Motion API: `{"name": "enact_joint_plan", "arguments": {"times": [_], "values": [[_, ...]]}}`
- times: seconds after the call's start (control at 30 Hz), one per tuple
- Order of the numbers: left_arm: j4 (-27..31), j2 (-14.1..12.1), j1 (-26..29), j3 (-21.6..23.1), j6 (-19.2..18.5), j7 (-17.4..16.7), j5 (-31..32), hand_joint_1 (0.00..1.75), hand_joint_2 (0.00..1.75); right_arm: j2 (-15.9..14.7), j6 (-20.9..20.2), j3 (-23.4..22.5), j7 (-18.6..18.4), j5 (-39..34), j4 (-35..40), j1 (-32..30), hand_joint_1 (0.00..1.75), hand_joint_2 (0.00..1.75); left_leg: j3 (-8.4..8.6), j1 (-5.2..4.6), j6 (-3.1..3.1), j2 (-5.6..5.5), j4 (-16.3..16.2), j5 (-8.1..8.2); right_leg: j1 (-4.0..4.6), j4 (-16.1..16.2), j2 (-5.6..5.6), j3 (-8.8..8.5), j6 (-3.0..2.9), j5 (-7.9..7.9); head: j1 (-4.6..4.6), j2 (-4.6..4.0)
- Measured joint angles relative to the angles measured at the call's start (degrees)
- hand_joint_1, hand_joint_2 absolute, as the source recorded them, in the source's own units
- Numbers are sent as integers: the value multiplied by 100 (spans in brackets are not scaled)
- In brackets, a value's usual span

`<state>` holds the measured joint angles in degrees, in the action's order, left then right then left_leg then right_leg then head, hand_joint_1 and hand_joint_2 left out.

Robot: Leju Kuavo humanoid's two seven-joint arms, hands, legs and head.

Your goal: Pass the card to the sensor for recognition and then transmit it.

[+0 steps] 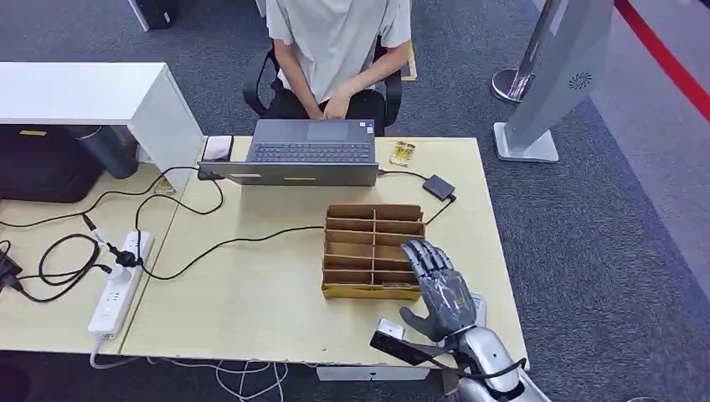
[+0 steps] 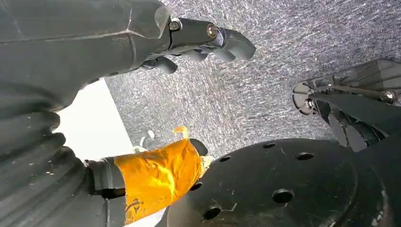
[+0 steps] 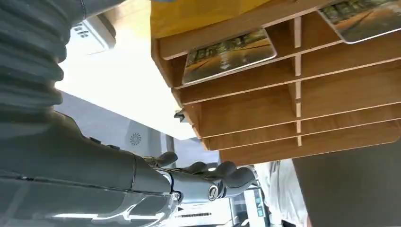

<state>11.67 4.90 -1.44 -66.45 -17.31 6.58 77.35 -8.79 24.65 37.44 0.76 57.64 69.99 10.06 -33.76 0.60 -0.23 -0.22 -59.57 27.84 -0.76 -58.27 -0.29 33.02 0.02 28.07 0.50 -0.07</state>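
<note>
1. Cards lie in the slots of the wooden rack on the bench, right of centre.
2. Right hand hovers at the rack's near right corner, fingers spread, holding nothing.
3. Left hand hangs over the carpet, fingers curled in, holding nothing.
4. Advice: reach into a filled slot, pinch one card by its edge, and lift without nudging the rack.

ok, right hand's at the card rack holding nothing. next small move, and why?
Probably ease the right hand down toward the near slots of the rack and pinch a card. The hand is open over the rack's near right corner, and the right wrist view shows cards lying in the slots.
</note>
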Motion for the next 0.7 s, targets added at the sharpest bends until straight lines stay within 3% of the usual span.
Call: {"name": "enact_joint_plan", "arguments": {"times": [0.27, 0.3, 0.7], "values": [[0, 0, 0, 0, -2, 0, 7, 0, 175, 53, 0, 4, 44, -22, -57, 28, 0, 175, 0, 0, 0, 0, 0, 0, 0, 0, 0, 0, 0, 0, 0, 0], [0, 0, 0, 0, -2, 0, 9, 0, 175, 53, 0, 4, 42, -24, -63, 30, 173, 175, 0, 0, 0, 0, 0, 0, 0, 0, 0, 0, 0, 0, 0, 0], [0, 0, 0, -11, -20, 2, 13, 0, 175, 66, 2, 7, 181, -310, -118, 37, 175, 175, 0, 0, 0, 0, 0, 0, 0, 0, 0, 0, 0, 0, 0, 0]]}}
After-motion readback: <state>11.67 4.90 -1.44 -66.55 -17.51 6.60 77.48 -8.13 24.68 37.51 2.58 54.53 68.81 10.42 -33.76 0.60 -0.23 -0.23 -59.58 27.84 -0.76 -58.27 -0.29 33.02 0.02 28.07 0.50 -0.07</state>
